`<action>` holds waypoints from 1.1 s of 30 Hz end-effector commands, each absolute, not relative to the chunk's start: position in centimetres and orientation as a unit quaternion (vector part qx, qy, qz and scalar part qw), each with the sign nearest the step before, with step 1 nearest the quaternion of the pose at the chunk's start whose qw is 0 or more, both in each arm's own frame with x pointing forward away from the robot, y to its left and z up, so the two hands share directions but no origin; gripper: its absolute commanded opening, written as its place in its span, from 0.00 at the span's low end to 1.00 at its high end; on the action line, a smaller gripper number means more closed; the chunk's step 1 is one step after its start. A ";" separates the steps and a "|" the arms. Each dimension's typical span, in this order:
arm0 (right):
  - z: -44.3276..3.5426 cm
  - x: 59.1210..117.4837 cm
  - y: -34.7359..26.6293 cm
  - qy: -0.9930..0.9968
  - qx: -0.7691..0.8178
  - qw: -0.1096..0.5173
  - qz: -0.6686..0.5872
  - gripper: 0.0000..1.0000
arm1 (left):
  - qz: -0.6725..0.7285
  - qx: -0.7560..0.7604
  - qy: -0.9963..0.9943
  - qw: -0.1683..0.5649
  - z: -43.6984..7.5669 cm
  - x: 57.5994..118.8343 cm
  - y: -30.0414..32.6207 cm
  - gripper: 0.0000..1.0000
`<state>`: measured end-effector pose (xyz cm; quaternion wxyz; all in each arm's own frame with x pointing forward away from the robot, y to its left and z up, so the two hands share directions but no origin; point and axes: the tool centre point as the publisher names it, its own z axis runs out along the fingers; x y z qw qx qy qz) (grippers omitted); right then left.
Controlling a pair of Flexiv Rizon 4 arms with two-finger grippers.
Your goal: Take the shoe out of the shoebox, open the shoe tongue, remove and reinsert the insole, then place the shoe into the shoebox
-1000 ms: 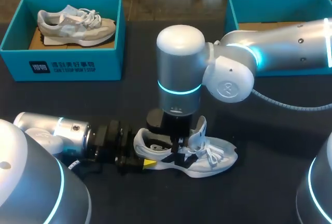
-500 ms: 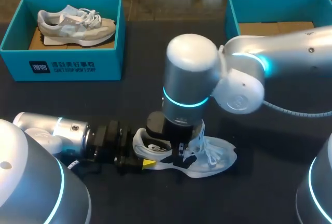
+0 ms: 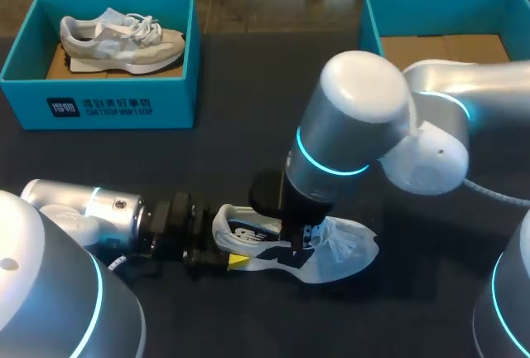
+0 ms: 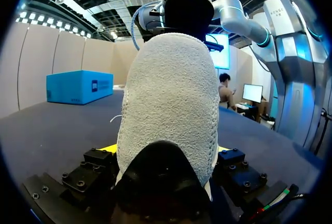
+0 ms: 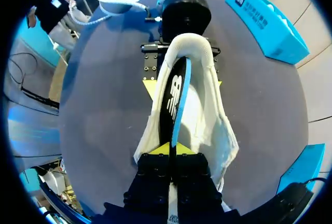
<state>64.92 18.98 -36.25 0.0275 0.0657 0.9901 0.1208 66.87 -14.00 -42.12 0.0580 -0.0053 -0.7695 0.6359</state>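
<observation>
left tool (image 4: 166, 151) lying low along table, clamped on shoe (image 3: 348, 250) heel, right tool (image 5: 172, 150) pointing down, pinched on insole (image 5: 174, 94)

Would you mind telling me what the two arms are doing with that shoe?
The left gripper clamps the shoe by its heel on the table. The right gripper, above it, pinches the insole, which stands on edge partly out of the shoe's opening. The shoe is not yet back in the shoebox.
</observation>
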 end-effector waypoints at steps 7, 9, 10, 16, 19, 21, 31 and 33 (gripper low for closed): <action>-34.8 64.8 17.3 0.979 0.043 0.043 0.197 0.00 | 0.636 -0.004 -0.770 0.057 -42.4 67.1 -14.2 0.00; -34.2 65.0 17.5 0.978 0.031 0.050 0.200 0.00 | 0.636 -0.004 -0.770 0.057 -42.4 67.1 -14.2 0.00; -33.9 65.1 17.6 0.978 0.030 0.050 0.199 0.00 | 0.636 -0.004 -0.770 0.057 -42.4 67.1 -14.2 0.00; -32.8 65.8 18.9 0.980 -0.006 0.046 0.194 0.00 | 0.636 -0.004 -0.770 0.057 -42.4 67.1 -14.2 0.00; -32.8 66.1 19.2 0.980 -0.016 0.036 0.193 0.00 | 0.636 -0.004 -0.770 0.057 -42.4 67.1 -14.2 0.00; -32.7 66.2 19.4 0.982 -0.022 0.030 0.187 0.00 | 0.636 -0.004 -0.770 0.057 -42.4 67.1 -14.2 0.00; -32.1 65.7 20.1 0.989 -0.005 0.013 0.149 0.49 | 0.636 -0.004 -0.770 0.057 -42.4 67.1 -14.2 0.00; -31.9 65.5 20.4 0.990 0.001 0.009 0.139 0.48 | 0.636 -0.004 -0.770 0.057 -42.4 67.1 -14.2 0.00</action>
